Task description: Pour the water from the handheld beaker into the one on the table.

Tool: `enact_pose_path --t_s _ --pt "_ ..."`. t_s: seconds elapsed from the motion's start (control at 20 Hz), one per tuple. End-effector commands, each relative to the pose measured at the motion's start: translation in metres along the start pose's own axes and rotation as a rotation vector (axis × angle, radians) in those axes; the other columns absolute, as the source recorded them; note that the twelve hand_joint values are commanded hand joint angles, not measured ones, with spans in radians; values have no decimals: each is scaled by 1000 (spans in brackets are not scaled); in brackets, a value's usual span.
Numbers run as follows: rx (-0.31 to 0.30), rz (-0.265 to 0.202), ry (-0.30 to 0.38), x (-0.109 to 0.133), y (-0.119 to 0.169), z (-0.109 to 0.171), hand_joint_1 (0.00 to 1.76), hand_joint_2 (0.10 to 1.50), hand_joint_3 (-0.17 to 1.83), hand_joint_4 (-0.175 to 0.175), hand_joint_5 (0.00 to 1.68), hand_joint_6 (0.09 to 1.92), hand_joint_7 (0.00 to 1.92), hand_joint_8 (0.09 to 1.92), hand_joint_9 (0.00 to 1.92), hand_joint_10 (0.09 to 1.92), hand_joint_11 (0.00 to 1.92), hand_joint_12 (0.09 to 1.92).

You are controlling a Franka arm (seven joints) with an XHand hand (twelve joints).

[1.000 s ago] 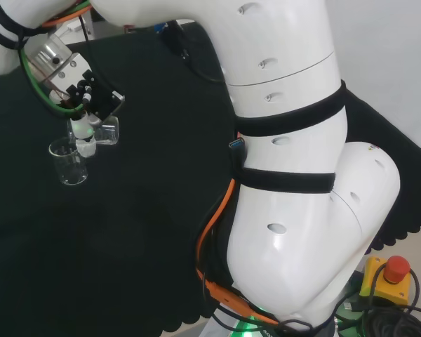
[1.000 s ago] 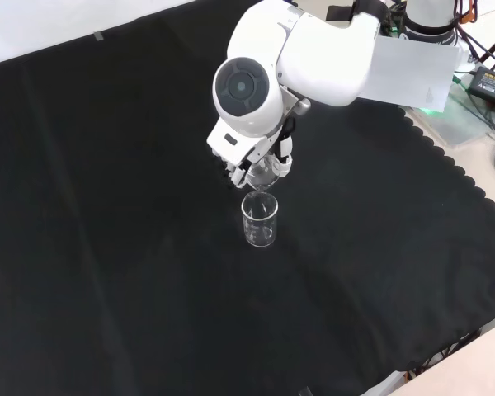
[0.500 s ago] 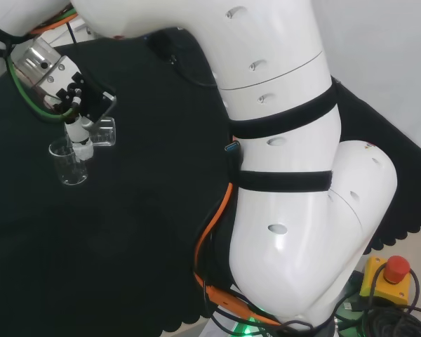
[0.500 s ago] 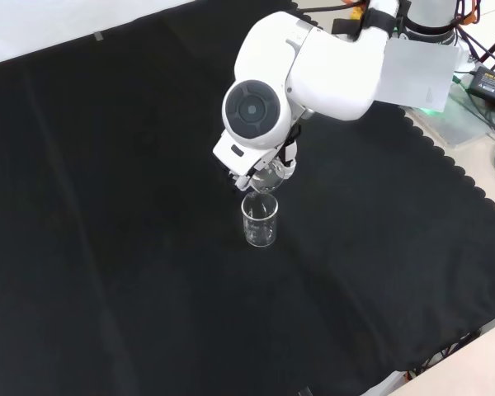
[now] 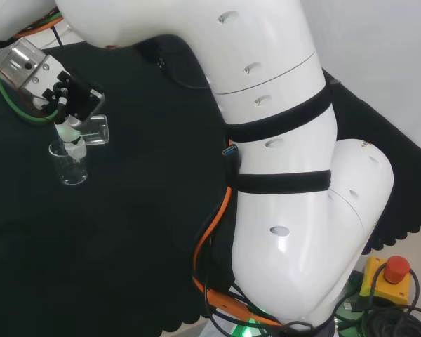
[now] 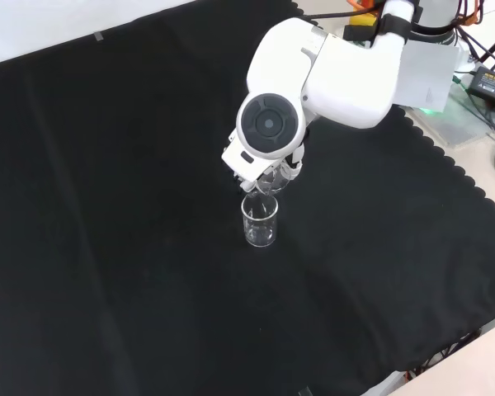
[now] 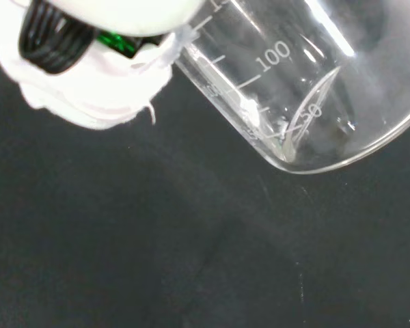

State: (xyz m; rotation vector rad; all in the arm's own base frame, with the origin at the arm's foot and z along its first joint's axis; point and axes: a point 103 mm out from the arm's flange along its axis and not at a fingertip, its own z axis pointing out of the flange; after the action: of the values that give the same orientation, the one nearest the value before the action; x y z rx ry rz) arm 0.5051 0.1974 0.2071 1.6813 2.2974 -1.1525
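A clear glass beaker (image 5: 71, 166) stands upright on the black cloth, also seen in the front view as the standing beaker (image 6: 260, 220). My hand (image 5: 71, 112) is shut on a second clear beaker (image 5: 93, 130), tipped on its side with its mouth over the standing one. From the front, the held beaker (image 6: 268, 181) peeks out below the arm's round grey cap. The wrist view shows the tilted held beaker (image 7: 307, 89) with printed graduations and a white finger (image 7: 96, 89) against its wall. I cannot make out water in either beaker.
The arm's big white links (image 5: 266, 161) take up the right of the head view. A yellow box with a red button (image 5: 387, 275) sits off the cloth's scalloped edge. Cables and a grey unit (image 6: 478, 82) lie beyond the cloth at the front view's upper right.
The hand has shifted left in the head view and tipped the held beaker further, its mouth coming closer over the standing beaker. In the front view the arm's capped link swung right.
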Motion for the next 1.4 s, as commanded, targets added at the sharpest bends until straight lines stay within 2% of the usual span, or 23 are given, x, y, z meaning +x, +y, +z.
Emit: enact_pose_path --t_s 0.05,0.4,1.0,1.4 --pt "14 10 -3 -15 1 3 1145 680 646 77 1241 728 1714 87 1617 137 1238 861" --pt "35 24 -34 -10 -1 -2 1146 680 648 75 1240 729 1716 87 1619 138 1242 858" --pt "42 19 -47 -8 -1 -4 1146 679 650 72 1239 732 1717 87 1620 140 1247 854" --pt "74 27 -83 -4 0 -8 1146 679 652 71 1238 736 1718 87 1621 141 1253 851"
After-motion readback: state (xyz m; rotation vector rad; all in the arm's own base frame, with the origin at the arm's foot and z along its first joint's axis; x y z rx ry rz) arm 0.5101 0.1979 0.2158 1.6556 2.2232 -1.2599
